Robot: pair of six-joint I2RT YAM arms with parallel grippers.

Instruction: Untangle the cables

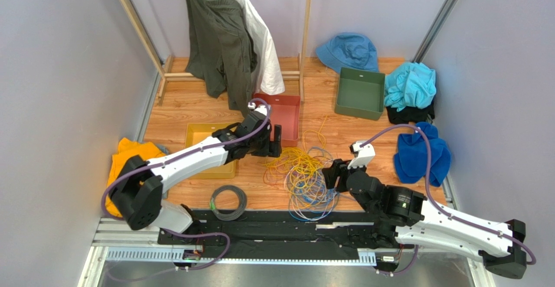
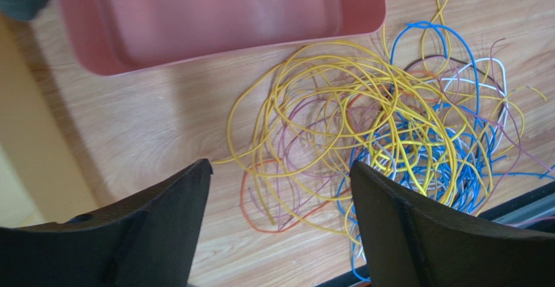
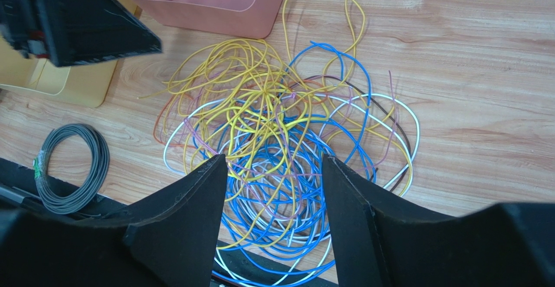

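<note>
The cables (image 1: 303, 176) lie as one loose tangle of thin yellow, blue, white, purple and dark wires on the wooden table, between the two arms. My left gripper (image 1: 276, 141) hovers at the tangle's upper left, beside the red tray, open with nothing between its fingers. In the left wrist view the cables (image 2: 384, 131) spread ahead and to the right of the left gripper (image 2: 281, 165). My right gripper (image 1: 331, 174) sits at the tangle's right edge, open; in its wrist view the blue and yellow cables (image 3: 280, 137) lie under the right gripper (image 3: 273, 160).
A red tray (image 1: 284, 114) stands just behind the tangle, a yellow tray (image 1: 203, 149) to the left and a green bin (image 1: 359, 92) at the back right. A grey coiled ring with a green tag (image 1: 228, 202) lies near the front rail. Clothes lie around the edges.
</note>
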